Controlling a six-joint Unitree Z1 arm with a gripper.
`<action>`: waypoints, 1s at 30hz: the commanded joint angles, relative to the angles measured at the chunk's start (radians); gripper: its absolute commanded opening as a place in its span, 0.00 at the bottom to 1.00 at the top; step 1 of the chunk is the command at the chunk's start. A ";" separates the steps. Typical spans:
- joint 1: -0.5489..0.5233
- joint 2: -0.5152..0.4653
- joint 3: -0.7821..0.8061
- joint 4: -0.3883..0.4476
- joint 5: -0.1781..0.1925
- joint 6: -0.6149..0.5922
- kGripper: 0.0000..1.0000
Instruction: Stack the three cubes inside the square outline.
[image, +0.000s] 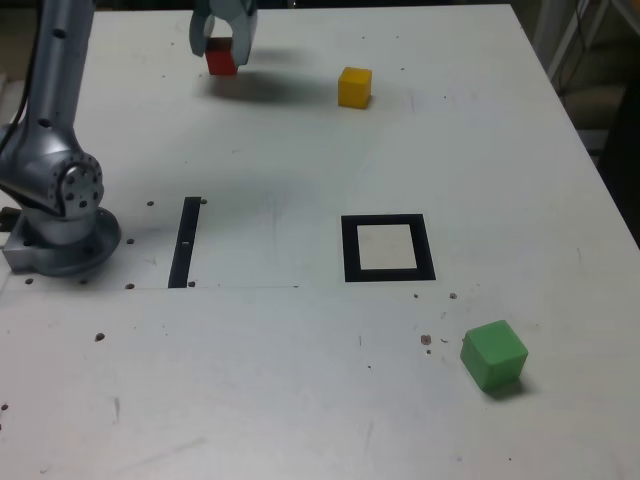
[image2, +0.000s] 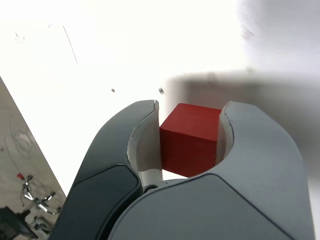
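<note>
The red cube is at the far left of the exterior view, between the gripper's fingers, with a soft shadow beside it on the white table; the yellow cube sits to its right, a little nearer and well apart; the square outline lies nearer still, right of centre, with its pale middle bare; the green cube sits at the near right, beyond the outline's near right corner and apart from it; the black strip lies flat on the left, between the arm's base and the outline.

The fingers of the gripper are closed on the red cube, pinching it by two opposite sides, their pale inner faces touching it; they stand about a cube's width apart; whether the cube touches the table I cannot tell.

The arm rises from its base on the left and runs toward the far edge, out of the exterior view; the gripper comes back into that view at the far edge, pointing down.
</note>
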 joint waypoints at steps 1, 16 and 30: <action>-0.019 -0.029 0.013 0.014 -0.015 -0.011 0.36; -0.219 -0.219 0.201 0.033 -0.087 -0.199 0.36; -0.440 -0.316 0.301 0.081 -0.112 -0.415 0.36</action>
